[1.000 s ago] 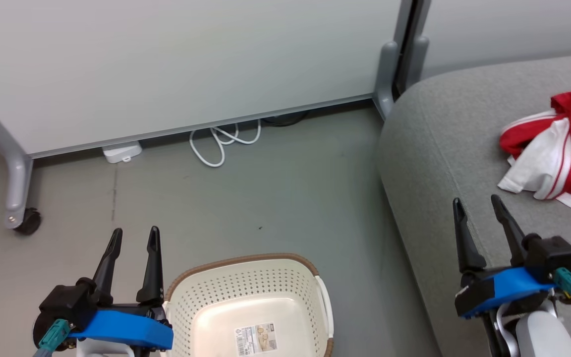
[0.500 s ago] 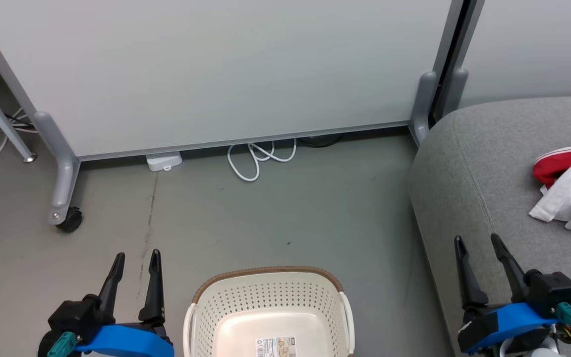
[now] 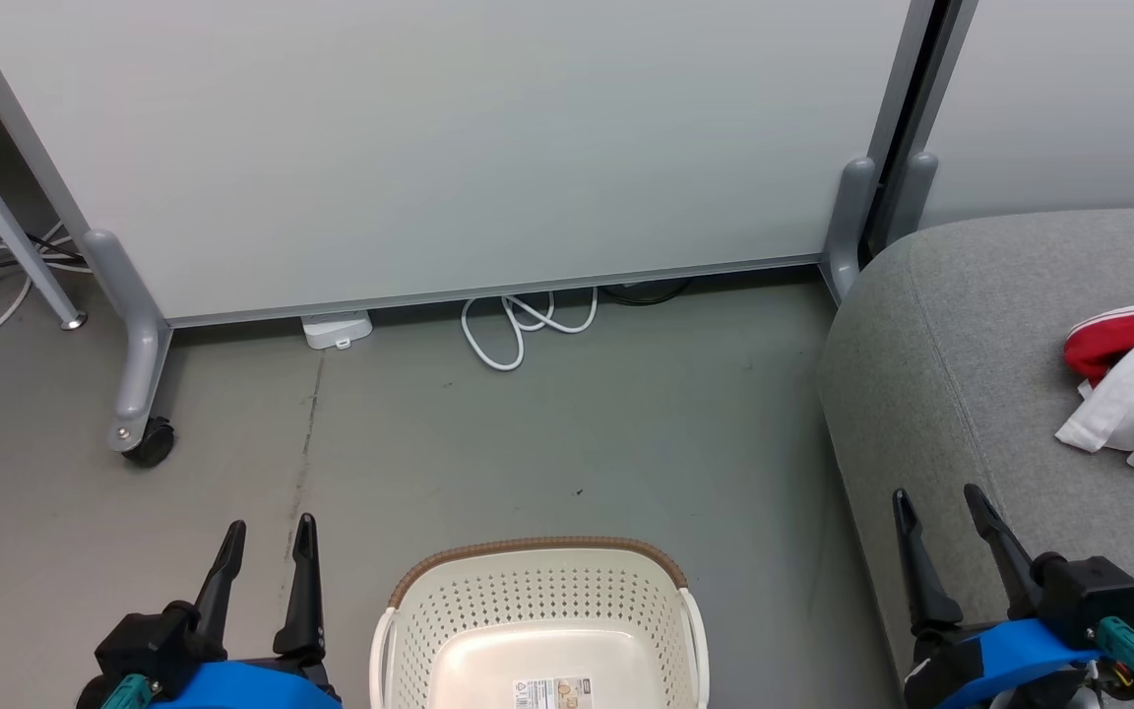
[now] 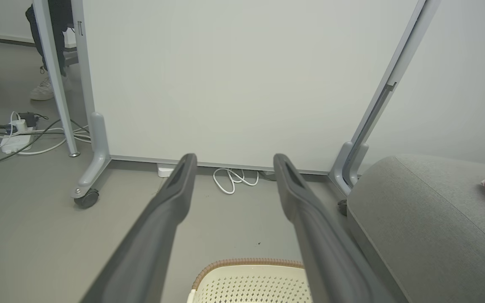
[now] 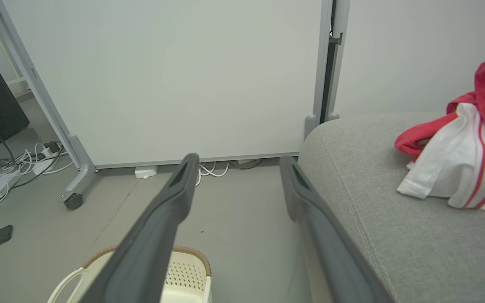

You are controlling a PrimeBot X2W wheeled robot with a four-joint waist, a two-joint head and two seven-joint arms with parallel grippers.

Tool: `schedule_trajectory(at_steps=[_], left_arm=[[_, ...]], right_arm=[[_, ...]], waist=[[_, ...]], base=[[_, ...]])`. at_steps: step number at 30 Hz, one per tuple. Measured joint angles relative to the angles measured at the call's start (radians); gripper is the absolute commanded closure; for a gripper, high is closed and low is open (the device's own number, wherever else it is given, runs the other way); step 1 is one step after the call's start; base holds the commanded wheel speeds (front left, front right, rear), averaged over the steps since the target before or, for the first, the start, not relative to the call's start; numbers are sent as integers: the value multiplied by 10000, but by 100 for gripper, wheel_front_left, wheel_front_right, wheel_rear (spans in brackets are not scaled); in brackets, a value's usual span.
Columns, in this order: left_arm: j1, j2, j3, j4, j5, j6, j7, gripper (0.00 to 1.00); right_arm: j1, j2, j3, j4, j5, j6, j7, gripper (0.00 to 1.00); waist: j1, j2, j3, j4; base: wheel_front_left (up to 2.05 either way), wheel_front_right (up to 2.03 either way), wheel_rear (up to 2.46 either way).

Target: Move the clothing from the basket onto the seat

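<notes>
Looks not done yet. Got the red clothing [image 3: 1133,394] heaped on the seat [image 3: 971,374], up and off to the right of the right gripper [image 3: 935,494], so way closer to that arm than to the left gripper [image 3: 271,524]. Can't call a long axis, cropped at the edge. Seeing nothing in the basket [image 3: 537,544] but a bottom label. Seeing both pincers spread wide, gripping nothing.

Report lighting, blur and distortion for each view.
Head view: even, soft light, no glare, faint shadows, the basket sharp. Left wrist view: the wide-angle lens makes the partition post lean; the left gripper looks soft near the lens. Right wrist view: same softness on the right gripper; the clothing is crisp.
</notes>
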Motion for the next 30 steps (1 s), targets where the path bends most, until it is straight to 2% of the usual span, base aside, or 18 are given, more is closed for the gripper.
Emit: schedule_trajectory(at_steps=[10,11,17,30], left_arm=[[13,0,-107,33,-96,0,0,0],[18,-6,-119,52,-100,0,2,100],[382,-182,-119,533,-167,0,75,100],[361,-301,230,359,-2238,0,692,100]], right_arm=[[81,0,75,-173,-17,0,121,0],[96,4,82,-167,-17,0,119,100],[255,40,73,385,33,0,163,100],[241,46,-42,382,2510,0,679,100]], waist=[[0,0,-28,0],[0,0,-27,3],[0,0,-30,1],[1,0,-27,-29]], base=[[0,0,0],[0,0,0],[0,0,0],[0,0,0]])
